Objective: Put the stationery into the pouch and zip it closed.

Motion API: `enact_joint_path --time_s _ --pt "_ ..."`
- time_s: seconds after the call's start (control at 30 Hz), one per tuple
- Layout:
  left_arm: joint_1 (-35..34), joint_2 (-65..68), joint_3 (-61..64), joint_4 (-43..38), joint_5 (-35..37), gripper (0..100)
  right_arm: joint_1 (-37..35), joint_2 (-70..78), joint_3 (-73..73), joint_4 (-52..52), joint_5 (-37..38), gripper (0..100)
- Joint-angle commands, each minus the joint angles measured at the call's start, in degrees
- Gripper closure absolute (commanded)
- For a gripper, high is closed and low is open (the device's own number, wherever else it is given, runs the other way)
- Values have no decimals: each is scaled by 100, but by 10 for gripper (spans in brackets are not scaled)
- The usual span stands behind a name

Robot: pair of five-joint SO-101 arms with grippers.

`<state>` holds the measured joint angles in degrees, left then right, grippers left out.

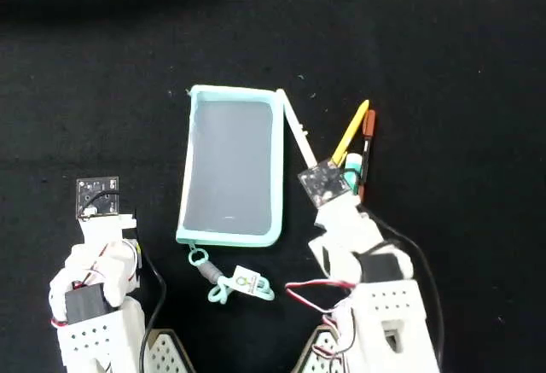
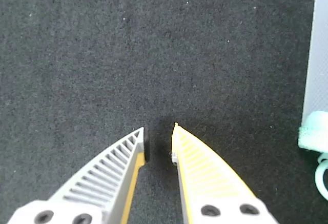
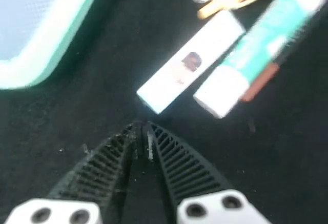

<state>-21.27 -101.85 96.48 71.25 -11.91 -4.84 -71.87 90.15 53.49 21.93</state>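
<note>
A mint-green pouch (image 1: 230, 168) with a grey mesh face lies flat mid-table; its corner (image 2: 313, 131) also edges the left wrist view. To its right lie a white pen (image 1: 296, 125), a yellow pen (image 1: 351, 132), a brown pen (image 1: 368, 147) and a teal-and-white glue stick (image 1: 351, 168). My right gripper (image 3: 142, 128) is shut and holds nothing, just short of a white eraser (image 3: 189, 70) and the glue stick (image 3: 261, 44). My left gripper (image 2: 159, 128) hovers over bare cloth left of the pouch, its fingers a narrow gap apart.
The pouch's zipper cord and white tag (image 1: 236, 284) trail toward the front between the two arm bases. Black cloth (image 1: 444, 74) covers the whole table. The left arm (image 1: 95, 253) sits at the front left, the right arm (image 1: 363, 253) at the front right.
</note>
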Motion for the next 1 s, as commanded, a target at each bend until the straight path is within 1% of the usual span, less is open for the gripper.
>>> enact_joint_path --time_s 0.0,0.1,0.23,0.27,0.33,0.43,0.73,0.8,0.9,0.97 --pt "-22 26 92 26 -44 893 185 -778 136 141 -70 985" --pt "-22 26 92 26 -44 893 229 -1429 321 229 -70 985" --pt "-22 26 92 26 -44 893 738 -2316 470 527 -105 985" --pt "-22 26 92 26 -44 893 800 -2545 514 607 -211 985" --pt "-22 26 92 26 -44 893 818 -3002 620 738 -466 984" --pt "-22 26 92 26 -44 893 835 -3521 646 1108 -545 984" --pt "-22 26 92 26 -44 893 800 -3459 637 1134 -545 981" --pt "-22 26 92 26 -44 893 800 -3459 637 1152 -554 939" --pt "-22 26 92 26 -44 893 800 -3459 637 1160 -589 836" --pt "-22 26 92 26 -44 893 800 -3459 637 1169 -589 785"
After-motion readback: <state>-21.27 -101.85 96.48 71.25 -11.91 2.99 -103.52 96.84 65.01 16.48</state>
